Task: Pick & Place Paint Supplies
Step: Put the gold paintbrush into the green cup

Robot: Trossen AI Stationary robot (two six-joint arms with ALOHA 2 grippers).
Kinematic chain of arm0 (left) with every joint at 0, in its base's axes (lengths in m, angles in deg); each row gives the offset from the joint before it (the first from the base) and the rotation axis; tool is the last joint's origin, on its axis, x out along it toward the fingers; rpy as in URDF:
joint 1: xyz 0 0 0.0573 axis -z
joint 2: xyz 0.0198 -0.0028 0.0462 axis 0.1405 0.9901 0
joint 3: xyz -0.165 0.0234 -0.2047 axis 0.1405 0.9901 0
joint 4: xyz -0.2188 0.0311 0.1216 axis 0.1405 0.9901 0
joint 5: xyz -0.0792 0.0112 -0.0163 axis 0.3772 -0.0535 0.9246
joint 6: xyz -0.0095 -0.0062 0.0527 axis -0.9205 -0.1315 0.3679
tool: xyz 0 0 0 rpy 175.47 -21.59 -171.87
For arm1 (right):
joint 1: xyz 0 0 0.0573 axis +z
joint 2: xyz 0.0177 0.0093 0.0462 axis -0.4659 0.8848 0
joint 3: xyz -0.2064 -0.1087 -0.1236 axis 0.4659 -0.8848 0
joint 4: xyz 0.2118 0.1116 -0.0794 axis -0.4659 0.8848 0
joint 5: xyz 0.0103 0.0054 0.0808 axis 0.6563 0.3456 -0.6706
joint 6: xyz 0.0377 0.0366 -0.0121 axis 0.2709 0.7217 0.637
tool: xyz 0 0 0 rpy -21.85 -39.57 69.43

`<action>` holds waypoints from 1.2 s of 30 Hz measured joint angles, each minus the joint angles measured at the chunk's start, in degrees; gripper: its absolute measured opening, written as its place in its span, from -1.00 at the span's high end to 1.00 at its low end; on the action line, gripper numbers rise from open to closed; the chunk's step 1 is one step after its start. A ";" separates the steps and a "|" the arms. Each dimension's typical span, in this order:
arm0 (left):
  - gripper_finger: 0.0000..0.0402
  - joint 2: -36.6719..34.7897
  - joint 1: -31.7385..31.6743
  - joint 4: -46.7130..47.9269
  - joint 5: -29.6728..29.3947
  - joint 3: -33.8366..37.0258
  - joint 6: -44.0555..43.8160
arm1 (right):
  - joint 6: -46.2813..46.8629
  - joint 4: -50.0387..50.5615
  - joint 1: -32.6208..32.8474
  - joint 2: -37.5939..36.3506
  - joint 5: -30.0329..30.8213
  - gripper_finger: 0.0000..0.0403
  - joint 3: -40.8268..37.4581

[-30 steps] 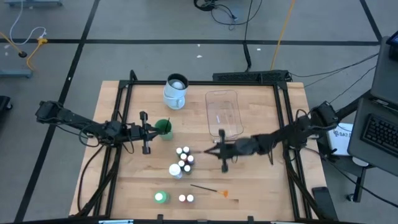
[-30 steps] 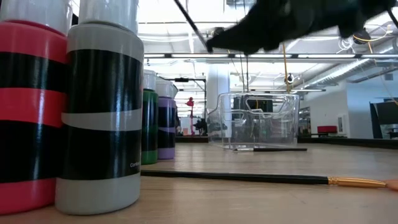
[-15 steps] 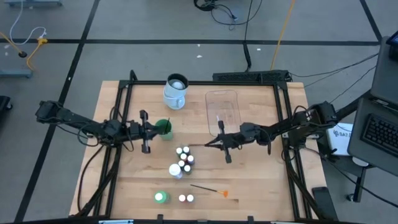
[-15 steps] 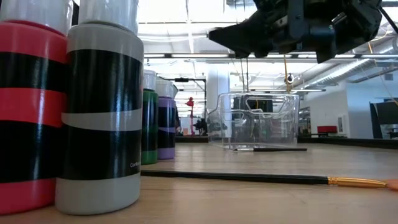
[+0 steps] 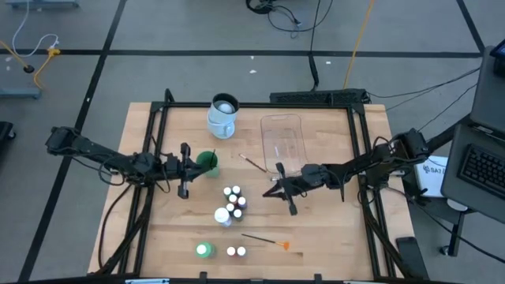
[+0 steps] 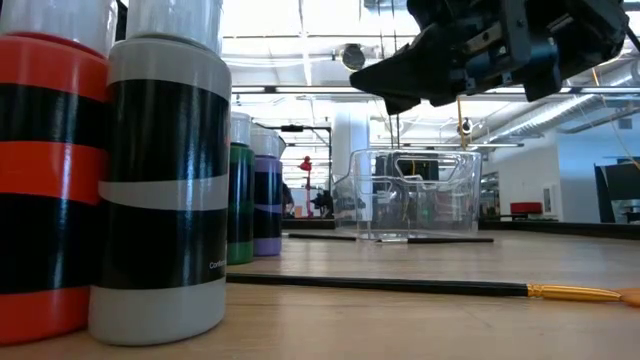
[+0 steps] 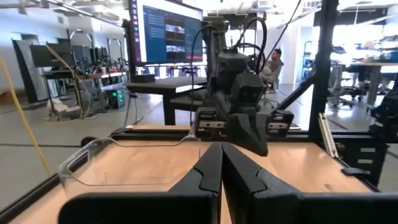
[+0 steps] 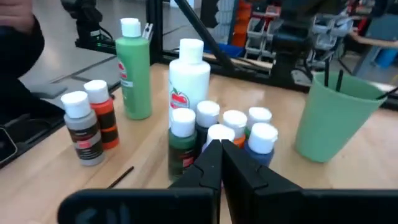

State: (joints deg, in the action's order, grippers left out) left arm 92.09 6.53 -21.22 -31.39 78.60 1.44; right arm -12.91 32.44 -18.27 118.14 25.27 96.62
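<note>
Small white-capped paint bottles stand clustered mid-table, with a taller white bottle beside them. A green bottle and two small ones stand nearer the front. An orange-tipped brush lies near the front. A dark brush lies flat left of the clear tray. My right gripper hovers shut and empty, level, right of the cluster. It also shows from below in the low view. My left gripper hovers shut and empty just left of a green cup.
A white mug stands at the back. The green cup holds thin sticks. Orange and grey bottles stand close to the low camera. Another dark brush lies by the tray. Black frame rails run along the table's left and right edges.
A dark brush that stuck out of my right gripper's fingertips a second ago has left them. It now lies on the table left of the tray. My right gripper has swung and tipped a little lower over the same spot.
</note>
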 joint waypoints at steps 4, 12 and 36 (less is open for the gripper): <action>0.95 0.05 1.32 3.48 2.24 -0.01 3.06 | 2.35 14.04 1.83 -1.43 3.41 1.00 3.65; 0.95 0.76 6.01 4.80 2.97 -0.01 10.21 | 14.93 62.90 12.48 -0.89 22.44 1.00 26.14; 0.95 0.76 7.17 2.31 2.34 -0.03 16.78 | 50.48 74.42 27.58 18.73 12.02 -0.01 38.85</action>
State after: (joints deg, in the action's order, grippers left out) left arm 92.85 13.70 -18.91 -29.05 78.58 18.21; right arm 37.57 106.86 9.31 136.87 37.29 135.47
